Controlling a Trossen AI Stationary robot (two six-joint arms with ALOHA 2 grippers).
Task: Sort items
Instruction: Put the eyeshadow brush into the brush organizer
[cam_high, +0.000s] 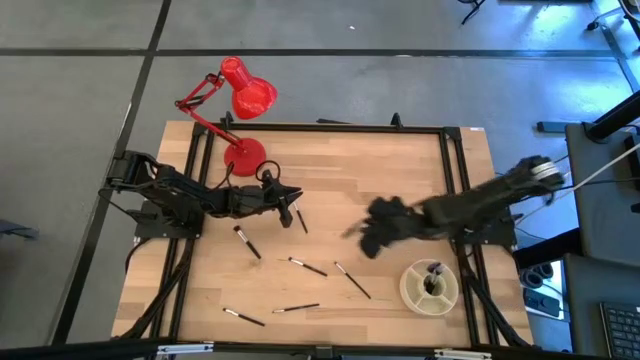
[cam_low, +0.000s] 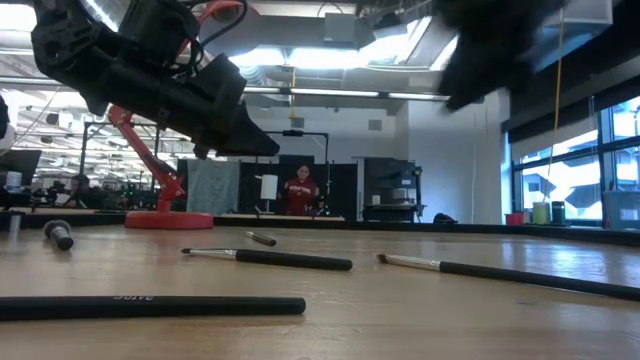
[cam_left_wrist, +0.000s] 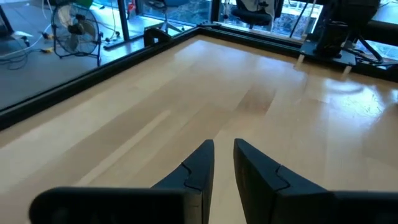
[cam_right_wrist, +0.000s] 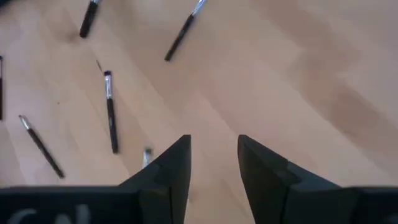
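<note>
The brushes (cam_high: 301, 266) lie scattered loose across the table's (cam_high: 330, 160) middle and front, a few already standing in the dish (cam_high: 430, 287) near its front right corner, so both pincers, left (cam_high: 296, 196) and right (cam_high: 350, 230), hover slightly spread and empty.

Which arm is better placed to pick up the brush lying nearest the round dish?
Probably the right. Its open, empty pincer hangs near that brush and the dish; the left pincer is farther off.

Small printed lettering on the handle of the brush nearest the low camera
</note>
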